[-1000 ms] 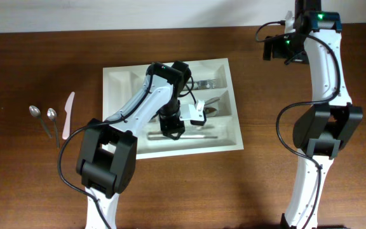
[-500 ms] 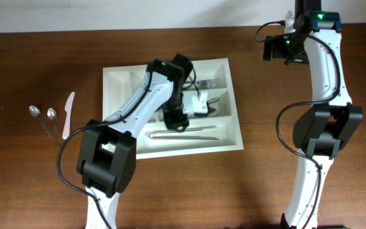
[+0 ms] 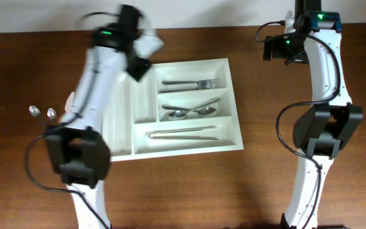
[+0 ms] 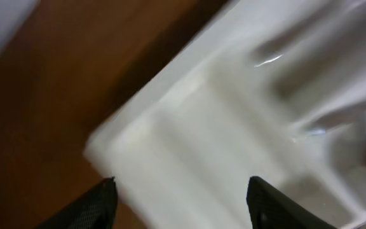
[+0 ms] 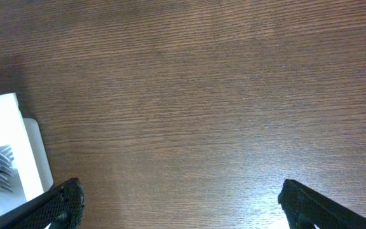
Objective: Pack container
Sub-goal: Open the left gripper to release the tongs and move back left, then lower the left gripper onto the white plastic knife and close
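Dark wood table [image 3: 30, 191], white wall strip at the back. The container [image 3: 189, 147] sits mid-table with forks [image 3: 192, 83], spoons [image 3: 192, 113] and long straight pieces [image 3: 183, 133] sorted one kind per wide slot, so I judge it mostly packed. Two loose spoons [image 3: 43, 114] and a pink knife [image 3: 67, 113] lie left of it, likely what remains. Motion-blurred above the container's corner, my left gripper [image 4: 183, 203] has its fingers apart with nothing between, probably free to fetch those. My right gripper [image 5: 183, 207] hangs wide open and empty over bare wood beside the container, parked clear.
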You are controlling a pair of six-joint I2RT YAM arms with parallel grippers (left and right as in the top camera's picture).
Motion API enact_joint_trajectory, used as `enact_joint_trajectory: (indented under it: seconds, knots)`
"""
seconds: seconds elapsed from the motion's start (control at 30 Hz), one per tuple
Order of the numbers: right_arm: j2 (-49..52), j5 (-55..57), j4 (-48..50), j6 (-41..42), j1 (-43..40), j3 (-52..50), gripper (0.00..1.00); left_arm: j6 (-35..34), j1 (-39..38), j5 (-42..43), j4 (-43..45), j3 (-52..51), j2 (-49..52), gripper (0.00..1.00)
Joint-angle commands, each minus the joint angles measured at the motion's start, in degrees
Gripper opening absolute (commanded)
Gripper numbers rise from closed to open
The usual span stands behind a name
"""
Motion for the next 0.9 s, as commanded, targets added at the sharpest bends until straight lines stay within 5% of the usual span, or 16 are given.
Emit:
enact_joint_trajectory:
  seconds: [0.0, 0.13, 0.5, 0.73, 0.87]
  knots:
    - [-0.2, -0.3, 0.1, -0.4, -0.5, 0.0, 0.99, -20.1, 8.2, -2.4, -3.5, -0.1, 0.2, 0.67]
    - [-0.2, -0.3, 0.1, -0.4, -0.5, 0.0, 0.99, -27.4, 16.4, 1.5, -8.0, -0.1, 0.2, 0.68]
    - [-0.2, -0.3, 0.1, -0.4, -0.5, 0.0, 0.99, -26.9, 23.9, 2.1, -10.3, -5.7, 4.0, 0.69]
    - [-0.2, -0.3, 0.1, -0.4, -0.5, 0.0, 0.99, -14.2, 23.9, 1.9, -7.7, -10.9, 7.0, 0.76]
    - [-0.2, -0.3, 0.1, -0.4, -0.5, 0.0, 0.99, -13.3, 23.9, 1.1, -7.6, -11.5, 9.3, 0.76]
